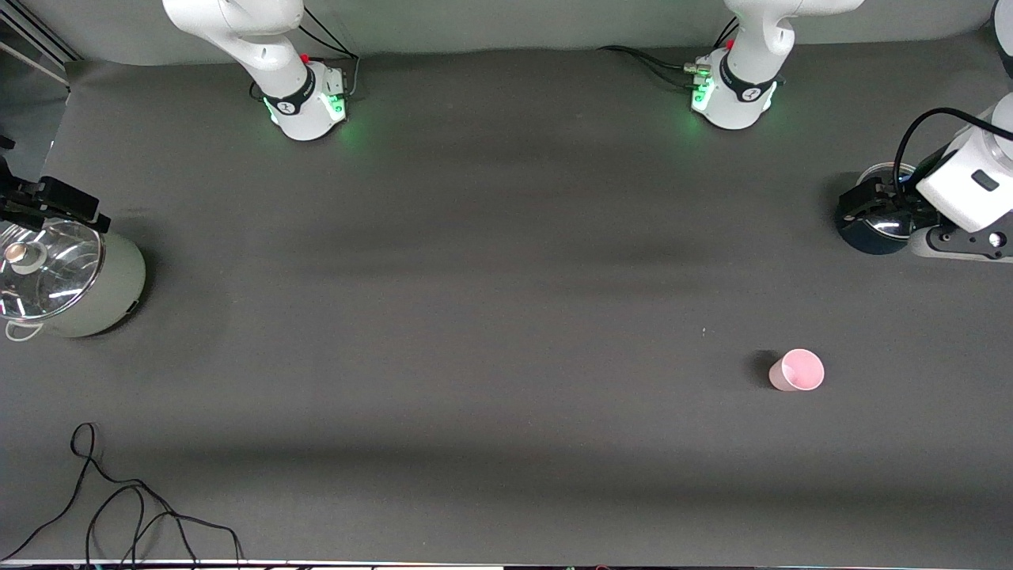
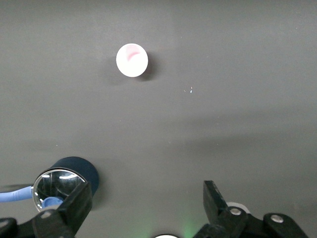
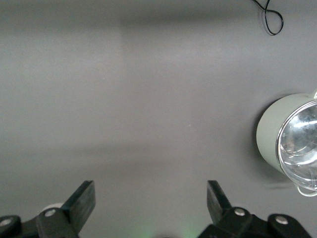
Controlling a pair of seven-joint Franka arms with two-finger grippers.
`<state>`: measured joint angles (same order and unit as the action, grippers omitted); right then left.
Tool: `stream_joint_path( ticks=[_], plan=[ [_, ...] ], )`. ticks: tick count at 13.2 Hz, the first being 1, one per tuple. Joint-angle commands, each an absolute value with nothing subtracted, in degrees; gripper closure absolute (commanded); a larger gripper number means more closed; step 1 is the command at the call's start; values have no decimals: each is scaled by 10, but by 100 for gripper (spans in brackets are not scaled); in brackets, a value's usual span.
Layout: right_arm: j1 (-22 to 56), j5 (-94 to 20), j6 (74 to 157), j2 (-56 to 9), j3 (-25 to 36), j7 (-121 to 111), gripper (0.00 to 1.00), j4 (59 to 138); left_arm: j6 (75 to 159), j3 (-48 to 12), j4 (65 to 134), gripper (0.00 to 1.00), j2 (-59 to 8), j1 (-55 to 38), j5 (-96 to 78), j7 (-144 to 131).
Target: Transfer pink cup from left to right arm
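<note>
The pink cup [image 1: 796, 370] stands upright on the dark table, toward the left arm's end and nearer to the front camera than the left arm's base [image 1: 736, 95]. In the left wrist view the pink cup [image 2: 132, 60] shows from above, well apart from my left gripper [image 2: 146, 206]. That gripper hangs high over the table close to its base, open, with nothing between its fingers. My right gripper [image 3: 150, 201] hangs high close to the right arm's base [image 1: 305, 103], open and empty. Both grippers show in the front view.
A pale green pot with a glass lid [image 1: 79, 285] [image 3: 272, 134] stands at the right arm's end. At the left arm's end, my left gripper hangs over a dark blue round container [image 1: 866, 237] [image 2: 84, 168]. A black cable [image 1: 119, 507] lies by the near edge.
</note>
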<state>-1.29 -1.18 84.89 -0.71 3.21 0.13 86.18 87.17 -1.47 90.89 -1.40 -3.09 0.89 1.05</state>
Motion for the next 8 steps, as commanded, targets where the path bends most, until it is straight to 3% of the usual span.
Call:
stream_joint_path(
  ticks=[1,8],
  plan=[
    [-12,-4,838,-14,31,1,0,846,870,-12,900,0,-15,-37,18,14],
    [-14,-4,835,-14,31,-3,0,849,875,-12,900,0,-18,-38,17,14]
  ],
)
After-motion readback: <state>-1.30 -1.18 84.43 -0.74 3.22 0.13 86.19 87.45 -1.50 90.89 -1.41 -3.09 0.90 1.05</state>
